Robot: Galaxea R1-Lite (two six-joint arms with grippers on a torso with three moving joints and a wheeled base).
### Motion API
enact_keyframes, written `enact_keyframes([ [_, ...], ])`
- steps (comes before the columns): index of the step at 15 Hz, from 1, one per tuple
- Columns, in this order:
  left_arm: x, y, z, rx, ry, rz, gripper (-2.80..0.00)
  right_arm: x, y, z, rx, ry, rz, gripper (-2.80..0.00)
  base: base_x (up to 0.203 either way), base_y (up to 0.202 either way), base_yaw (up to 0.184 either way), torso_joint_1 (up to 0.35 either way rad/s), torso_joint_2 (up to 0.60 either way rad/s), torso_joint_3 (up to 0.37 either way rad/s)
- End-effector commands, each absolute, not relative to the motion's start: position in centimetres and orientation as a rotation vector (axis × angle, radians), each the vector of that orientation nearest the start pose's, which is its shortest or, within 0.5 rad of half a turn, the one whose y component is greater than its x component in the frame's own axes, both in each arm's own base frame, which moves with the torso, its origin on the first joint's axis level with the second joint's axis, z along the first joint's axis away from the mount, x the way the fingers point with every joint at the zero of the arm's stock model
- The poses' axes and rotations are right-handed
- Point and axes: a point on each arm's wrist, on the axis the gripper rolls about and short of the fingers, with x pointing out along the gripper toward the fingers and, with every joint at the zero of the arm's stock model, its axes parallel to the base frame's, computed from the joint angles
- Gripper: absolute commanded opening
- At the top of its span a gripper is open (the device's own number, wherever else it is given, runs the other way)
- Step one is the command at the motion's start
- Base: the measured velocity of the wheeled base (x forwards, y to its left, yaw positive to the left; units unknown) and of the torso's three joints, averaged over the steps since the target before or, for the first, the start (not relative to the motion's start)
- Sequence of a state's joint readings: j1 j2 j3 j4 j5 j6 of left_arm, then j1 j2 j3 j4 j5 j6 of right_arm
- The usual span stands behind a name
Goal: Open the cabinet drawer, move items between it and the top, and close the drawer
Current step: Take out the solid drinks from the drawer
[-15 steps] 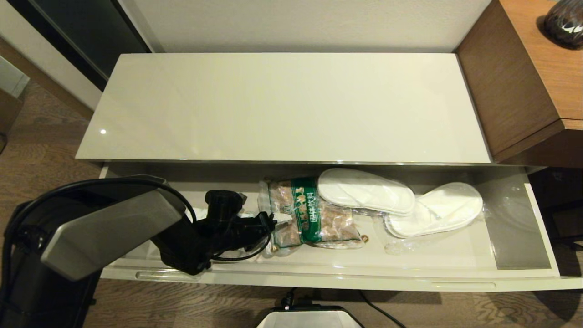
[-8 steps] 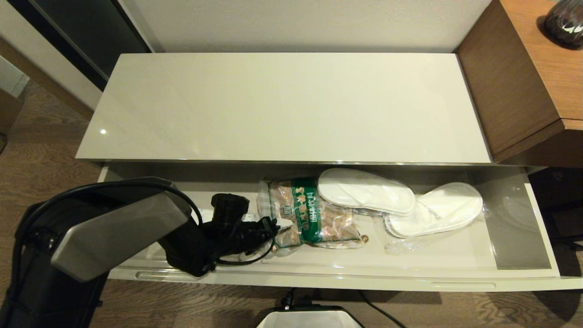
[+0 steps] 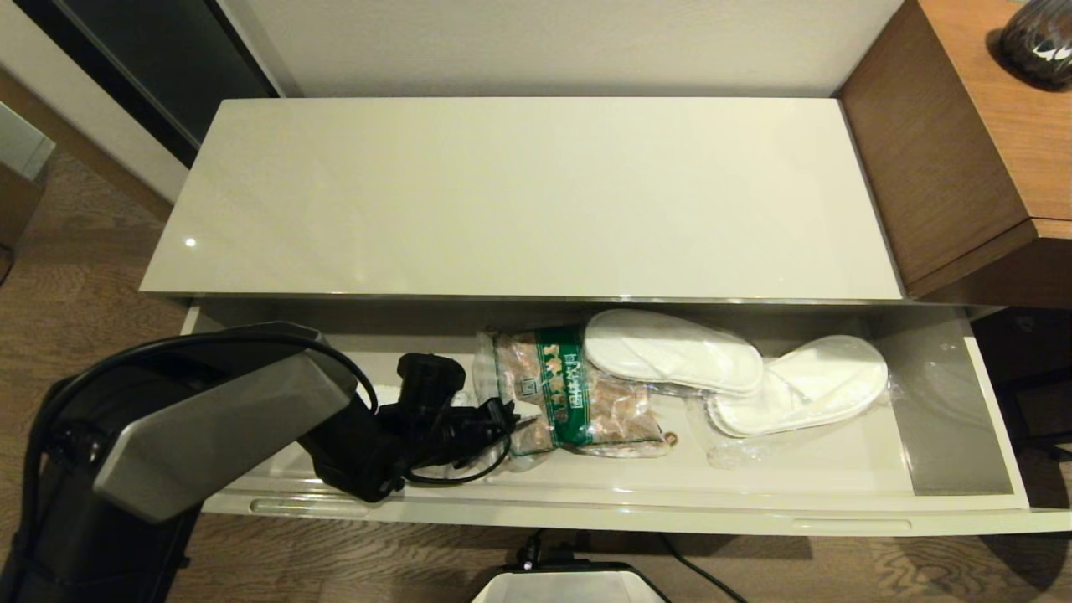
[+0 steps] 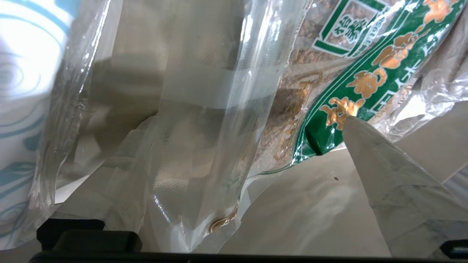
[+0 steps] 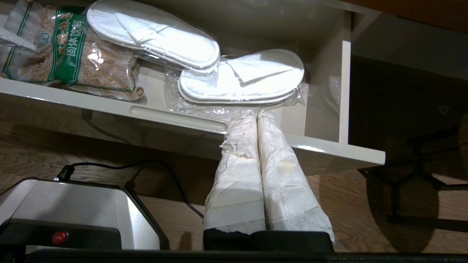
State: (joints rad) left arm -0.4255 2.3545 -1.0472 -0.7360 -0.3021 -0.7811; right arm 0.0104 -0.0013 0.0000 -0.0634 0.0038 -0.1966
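Leftmost, the left arm reaches low into the open cabinet drawer [image 3: 846, 469], its left end effector [image 3: 507, 416] spread wide at the near edge of the snack bag [image 3: 569, 394]; the left wrist view shows one wrapped finger [image 4: 387, 175] against the bag's green band, with nothing pinched. Tissue pack [image 4: 16, 109]: soft, white with pale-blue swirls, just beside the bag, mostly hidden behind the arm in the head view. Snack bag: crinkled clear film, brown contents. Slippers [image 3: 737, 368]: white, flat, oval, in clear wrap, overlapping, toward the drawer's right end. Top [image 3: 528, 193]: long, glossy, beige. Right end effector [image 5: 257, 117]: seen only in its own wrist view, fingers pressed together, empty, hanging in front of the drawer.
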Motion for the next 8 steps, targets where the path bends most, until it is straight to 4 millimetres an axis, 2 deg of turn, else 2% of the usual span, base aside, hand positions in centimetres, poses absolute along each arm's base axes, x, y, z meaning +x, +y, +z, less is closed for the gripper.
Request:
enact_keyframes([
  [1, 37.58, -17.95, 0.82, -0.691, 0.826, -0.445, 0.00, -2.48, -0.02, 8.11, -0.197, -0.087, 0.007, -2.80, 0.000, 0.000, 0.000, 0.000, 0.00, 0.000],
  [4, 37.45, -17.96, 0.77, -0.689, 0.831, -0.445, 0.00, -2.48, -0.02, 8.11, -0.197, -0.087, 0.007, -2.80, 0.000, 0.000, 0.000, 0.000, 0.00, 0.000],
  [5, 37.45, -17.96, 0.76, -0.687, 0.832, -0.444, -2.80, -2.48, -0.02, 8.11, -0.197, -0.087, 0.007, -2.80, 0.000, 0.000, 0.000, 0.000, 0.00, 0.000],
  [8, 37.51, -17.99, 0.77, -0.686, 0.829, -0.447, -2.80, -2.47, -0.02, 8.09, -0.198, -0.086, 0.007, -2.80, 0.000, 0.000, 0.000, 0.000, 0.00, 0.000],
])
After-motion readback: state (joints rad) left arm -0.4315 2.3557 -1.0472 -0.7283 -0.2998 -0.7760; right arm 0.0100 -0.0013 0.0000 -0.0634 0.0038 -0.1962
